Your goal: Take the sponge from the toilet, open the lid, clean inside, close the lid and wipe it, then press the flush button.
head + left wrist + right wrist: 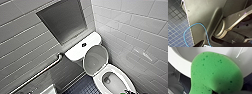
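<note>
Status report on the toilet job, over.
Right gripper holding sponge at bowl rim. Lid up against tank. No obstruction seen.

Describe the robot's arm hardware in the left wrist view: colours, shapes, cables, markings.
A wide dark grey plate with a rounded groove pressed into it and a pale strip along one edge. A thin bright blue cable loops across it. Beside it, a grey metallic jointed bar ends in a ring-shaped joint and carries two small lit dots.

My right tool (127,92) grips the bright green soft sponge (216,72); my left arm (238,21) sits close against my wide dark plate (204,18).
</note>
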Motion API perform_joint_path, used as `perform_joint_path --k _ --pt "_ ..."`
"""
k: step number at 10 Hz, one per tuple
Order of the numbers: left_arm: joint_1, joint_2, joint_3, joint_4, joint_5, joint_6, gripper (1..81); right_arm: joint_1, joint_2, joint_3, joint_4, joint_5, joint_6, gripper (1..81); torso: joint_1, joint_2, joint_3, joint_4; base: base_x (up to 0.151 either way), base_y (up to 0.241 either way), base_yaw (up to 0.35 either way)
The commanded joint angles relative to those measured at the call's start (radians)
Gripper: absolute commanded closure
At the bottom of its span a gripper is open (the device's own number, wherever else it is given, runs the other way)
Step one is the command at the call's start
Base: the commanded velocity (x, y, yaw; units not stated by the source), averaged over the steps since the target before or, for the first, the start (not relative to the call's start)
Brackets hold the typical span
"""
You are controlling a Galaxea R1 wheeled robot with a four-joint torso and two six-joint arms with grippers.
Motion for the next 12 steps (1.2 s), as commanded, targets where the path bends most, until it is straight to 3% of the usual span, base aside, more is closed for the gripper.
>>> perform_joint_path --k 1,4,7,12 --pt "0.019 -0.017 -0.004 0.001 0.081 0.008 1.0 0.077 -0.061 0.079 -0.002 -0.075 0.002 81.1 0.000 0.000 0.000 0.000 0.000 0.000 0.000" --pt "0.019 -0.017 -0.004 0.003 0.081 0.006 1.0 0.297 0.000 0.149 0.003 -0.075 0.003 81.1 0.000 0.000 0.000 0.000 0.000 0.000 0.000" --pt "0.017 -0.017 -0.004 0.001 0.079 0.008 1.0 0.475 0.184 0.035 0.041 -0.126 0.005 81.1 0.000 -0.001 0.000 0.000 0.000 0.000 0.000" --pt "0.014 -0.017 -0.004 0.001 0.079 0.006 1.0 0.479 0.499 -0.371 0.052 -0.110 0.009 81.1 -0.001 -0.001 0.000 0.000 0.000 0.000 0.000"
